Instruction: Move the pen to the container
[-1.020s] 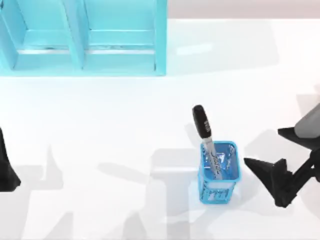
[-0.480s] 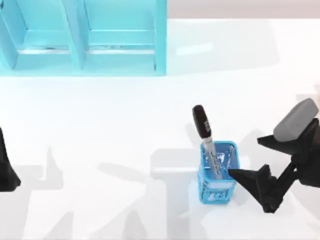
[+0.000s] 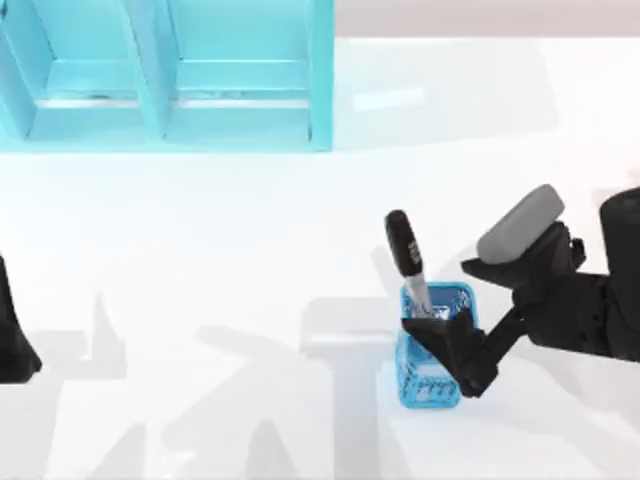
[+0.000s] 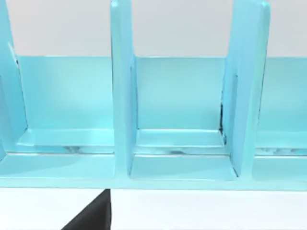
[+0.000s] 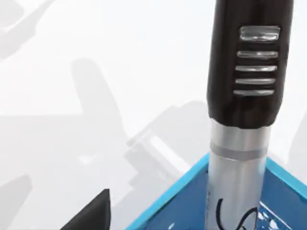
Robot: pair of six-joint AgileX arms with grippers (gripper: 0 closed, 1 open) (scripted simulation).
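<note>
The pen [image 3: 404, 245], with a black cap and silvery barrel, stands leaning in the container, a blue mesh cup [image 3: 432, 380] right of the table's middle. My right gripper [image 3: 435, 293] is open and hangs over the cup's right side, its lower finger [image 3: 440, 340] lying across the cup's mouth just right of the pen. In the right wrist view the pen [image 5: 249, 72] rises close up out of the cup's blue rim [image 5: 182, 187], with one dark fingertip [image 5: 91, 211] off to the side. My left gripper [image 3: 12, 330] is parked at the table's left edge.
A light-blue compartment rack [image 3: 170, 80] stands along the back left; in the left wrist view its dividers [image 4: 122, 96] are seen straight on. The white table [image 3: 200, 260] spreads between the rack and the cup.
My right gripper has travelled left from the table's right edge until it overlaps the cup. The pen, the cup and the left arm have stayed still.
</note>
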